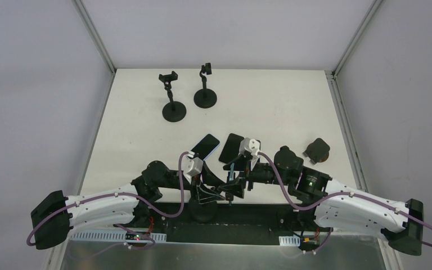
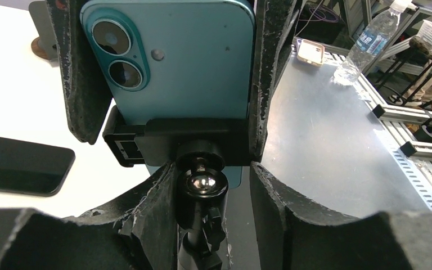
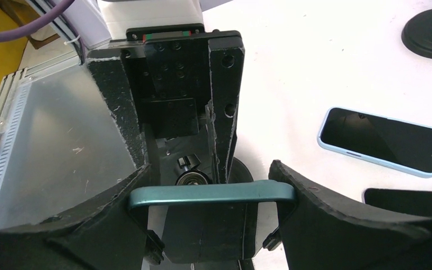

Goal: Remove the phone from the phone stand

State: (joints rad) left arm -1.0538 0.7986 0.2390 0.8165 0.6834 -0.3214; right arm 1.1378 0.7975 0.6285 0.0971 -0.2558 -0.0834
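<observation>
The teal phone (image 2: 185,62) stands upright in the black phone stand (image 2: 191,135), between the two arms at the table's near edge. My right gripper (image 3: 209,169) is shut on the phone, and its top edge (image 3: 211,194) spans from one finger to the other. From the opposite side, my left gripper (image 2: 211,166) straddles the stand's ball joint (image 2: 202,185) just under the clamp. Its left finger lies against the neck and a gap shows at its right finger (image 2: 270,191). In the top view the stand's round base (image 1: 201,212) sits below both grippers.
Two loose phones lie flat just beyond the grippers, one in a light-blue case (image 1: 204,146) and one dark (image 1: 232,147). Two empty black stands (image 1: 173,107) (image 1: 205,95) stand at the back. A round dark object (image 1: 318,151) sits to the right.
</observation>
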